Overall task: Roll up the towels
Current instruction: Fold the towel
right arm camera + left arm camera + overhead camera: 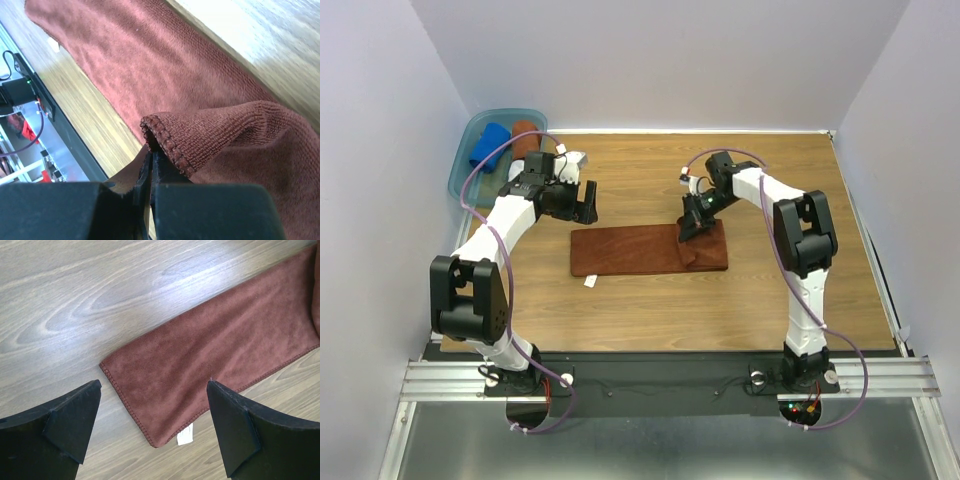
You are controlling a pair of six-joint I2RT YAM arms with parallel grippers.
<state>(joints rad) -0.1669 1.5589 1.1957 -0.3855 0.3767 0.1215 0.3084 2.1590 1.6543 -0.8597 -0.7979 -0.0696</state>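
Lying flat mid-table, the rust-brown towel ran lengthwise left to right, its right end folded over. Right gripper pinched that stitched edge; left gripper hovered, jaws spread.

L gripper hangs wide open, arm bent inward; R gripper pinched closed, wrist angled down.

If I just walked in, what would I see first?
A long rust-brown towel lies flat in the middle of the wooden table. The right gripper is shut on the towel's right end, folding it up and over. The left gripper hangs wide open over the towel's left end, and a blue tub with rolled towels sits in the far left corner.
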